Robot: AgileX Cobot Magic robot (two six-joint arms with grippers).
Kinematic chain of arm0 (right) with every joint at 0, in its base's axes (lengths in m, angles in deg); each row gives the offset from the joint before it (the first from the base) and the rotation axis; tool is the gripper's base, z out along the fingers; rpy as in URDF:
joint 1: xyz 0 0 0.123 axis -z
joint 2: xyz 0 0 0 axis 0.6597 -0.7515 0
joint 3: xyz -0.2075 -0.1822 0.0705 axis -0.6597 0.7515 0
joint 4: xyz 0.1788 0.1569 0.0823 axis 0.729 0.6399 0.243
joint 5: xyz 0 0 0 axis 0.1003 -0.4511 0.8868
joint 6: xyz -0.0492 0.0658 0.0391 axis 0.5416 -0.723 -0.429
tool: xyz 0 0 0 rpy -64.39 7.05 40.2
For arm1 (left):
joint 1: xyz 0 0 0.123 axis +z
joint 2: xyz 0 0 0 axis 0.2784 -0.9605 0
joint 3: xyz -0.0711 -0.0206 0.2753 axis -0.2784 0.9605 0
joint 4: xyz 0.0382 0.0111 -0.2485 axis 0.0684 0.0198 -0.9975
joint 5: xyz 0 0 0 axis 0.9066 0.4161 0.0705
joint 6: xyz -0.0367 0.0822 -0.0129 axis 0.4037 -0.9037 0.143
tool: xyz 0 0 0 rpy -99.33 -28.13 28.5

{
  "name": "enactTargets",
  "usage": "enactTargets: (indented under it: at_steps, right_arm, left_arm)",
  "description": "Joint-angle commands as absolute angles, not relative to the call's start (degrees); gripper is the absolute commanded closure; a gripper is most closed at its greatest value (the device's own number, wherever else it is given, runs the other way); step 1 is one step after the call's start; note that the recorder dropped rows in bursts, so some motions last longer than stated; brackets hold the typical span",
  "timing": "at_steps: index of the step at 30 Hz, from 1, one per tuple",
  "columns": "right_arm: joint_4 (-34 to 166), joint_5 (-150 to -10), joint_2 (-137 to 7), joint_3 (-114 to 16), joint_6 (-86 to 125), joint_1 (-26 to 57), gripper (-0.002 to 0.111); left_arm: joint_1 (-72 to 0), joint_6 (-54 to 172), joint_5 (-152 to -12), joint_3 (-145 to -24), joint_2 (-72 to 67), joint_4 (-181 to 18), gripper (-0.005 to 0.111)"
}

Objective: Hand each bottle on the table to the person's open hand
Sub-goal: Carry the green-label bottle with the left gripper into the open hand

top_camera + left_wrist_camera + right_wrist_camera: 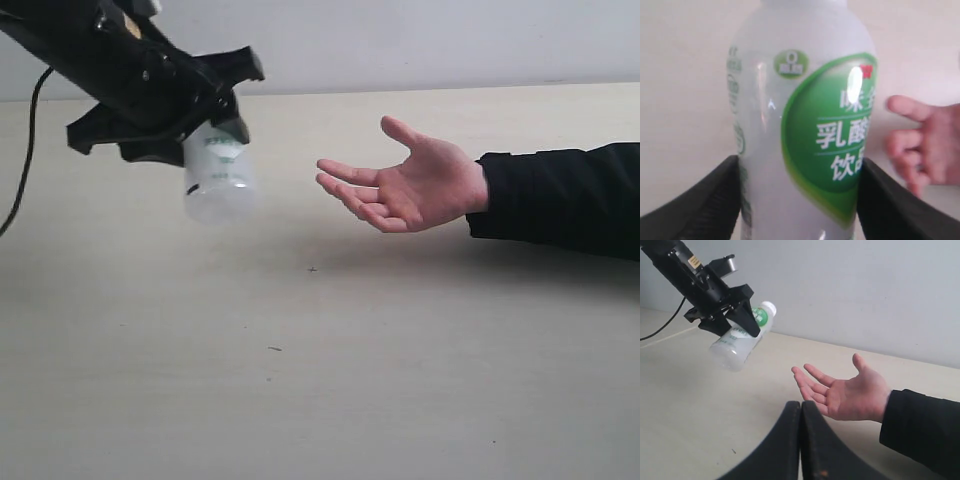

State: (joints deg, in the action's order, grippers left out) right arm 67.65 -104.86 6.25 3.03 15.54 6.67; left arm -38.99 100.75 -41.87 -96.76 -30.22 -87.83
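The left gripper [800, 207] is clamping the bottle [218, 185] across its green-labelled body, jaws spread to the bottle's width. It is holding it tilted in the air off the fingertips of the person's open hand [410, 190], apart from it, probably ready to lay it in the palm. That hand is waiting palm-up just above the table [300, 400]. The right gripper [801, 440] is sitting pinched shut and empty well back from the hand, and nothing is blocking the gap between bottle and fingers.

Pale beige matte table [420, 400] with 2 tiny dark specks [274, 348] on it.
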Motion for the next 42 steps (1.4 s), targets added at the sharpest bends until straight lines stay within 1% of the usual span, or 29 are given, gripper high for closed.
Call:
enactTargets:
  at_steps: [1, 14, 18, 32, 33, 35, 39, 40, 42]
  right_arm:
    - [67.65, -104.30, 6.54, 3.21, 15.61, 6.71, 0.108]
    - [67.65, -104.30, 6.54, 3.21, 15.61, 6.71, 0.108]
    - [67.65, -104.30, 6.54, 3.21, 15.61, 6.71, 0.108]
    - [67.65, -104.30, 6.54, 3.21, 15.61, 6.71, 0.108]
    - [67.65, -104.30, 6.54, 3.21, 15.61, 6.71, 0.108]
    - [67.65, -104.30, 6.54, 3.21, 15.61, 6.71, 0.108]
    - [67.65, -104.30, 6.54, 3.21, 15.61, 6.71, 0.108]
    - [67.65, -104.30, 6.54, 3.21, 15.61, 6.71, 0.108]
    - [67.65, -104.30, 6.54, 3.21, 15.61, 6.71, 0.108]
  left_arm:
    - [-44.96, 106.68, -49.64, -97.21, -28.59, -88.97, 0.107]
    - [-55.60, 113.62, -67.62, -97.21, -32.52, -93.09, 0.107]
    - [-56.59, 115.57, -69.67, -97.21, -34.58, -93.09, 0.107]
    - [-56.71, 115.68, -73.36, -97.31, -40.63, -93.37, 0.107]
    - [-56.71, 115.47, -73.32, -97.76, -40.92, -93.26, 0.107]
    - [-56.71, 114.91, -68.49, -101.34, -42.21, -91.52, 0.107]
    - [-56.71, 114.03, -56.79, -109.96, -44.48, -88.65, 0.107]
    - [-56.71, 115.48, -52.02, -111.70, -45.50, -86.62, 0.107]
    - [-56.84, 117.64, -50.51, -112.06, -46.19, -84.79, 0.107]
